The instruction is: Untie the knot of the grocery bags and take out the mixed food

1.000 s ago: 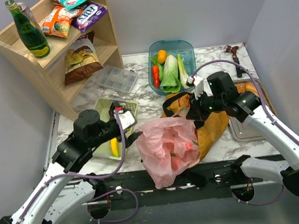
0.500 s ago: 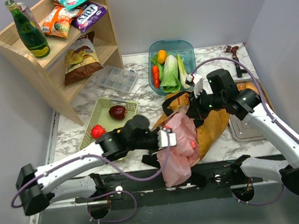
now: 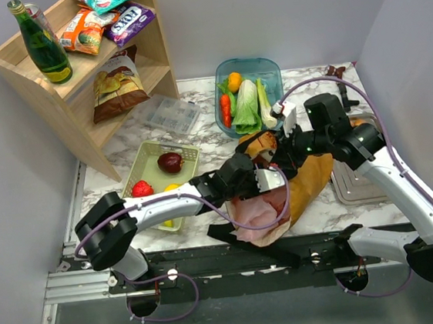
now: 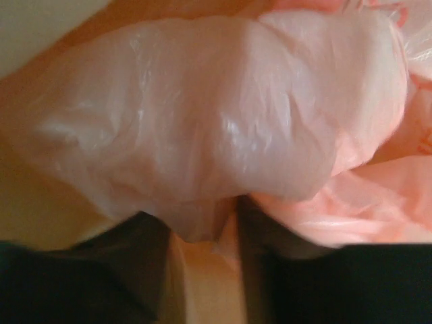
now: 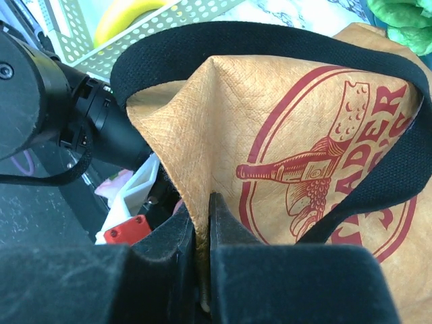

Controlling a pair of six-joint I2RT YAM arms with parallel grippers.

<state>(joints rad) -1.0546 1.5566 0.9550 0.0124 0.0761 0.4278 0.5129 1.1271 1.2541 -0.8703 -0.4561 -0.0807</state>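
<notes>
Going L to R. The shelf (image 3: 77,91) has the orange snack packet (image 3: 82,29) up top, so that one's sorted imo. Next is the green basket (image 3: 147,147) with the strawberry-red fruit (image 3: 142,188) and banana (image 3: 170,188) in it, plus a dark red fruit (image 3: 170,162).

The left arm stretches right across the bench (image 3: 214,143) and pokes down into the pink bag (image 3: 253,216), which sits bunched in the mouth of the tote (image 3: 315,179) near the front edge. On the wrist cam the left end effector (image 4: 202,229) has pink film bulging into the gap between its 2 fingers. It's blurry tho, so I can't tell if it's actually pinching or just nosing in. Can't pick out the knot in any view either, so no idea if it's undone. Guess: it's fishing for whatever's left inside.

Behind that, the teal tub (image 3: 275,71) holds the leafy greens (image 3: 246,105), the carrot (image 3: 226,108) and the small orange (image 3: 233,80), so most of the food looks unloaded already.

The right end effector (image 5: 201,223) is closed tight on the tote's fabric rim, just by the black strap. Prob there to hold the mouth up and open so the left side gets a clear way in. The metal tray (image 3: 355,186) sits partly hidden under the right arm, far right.
</notes>
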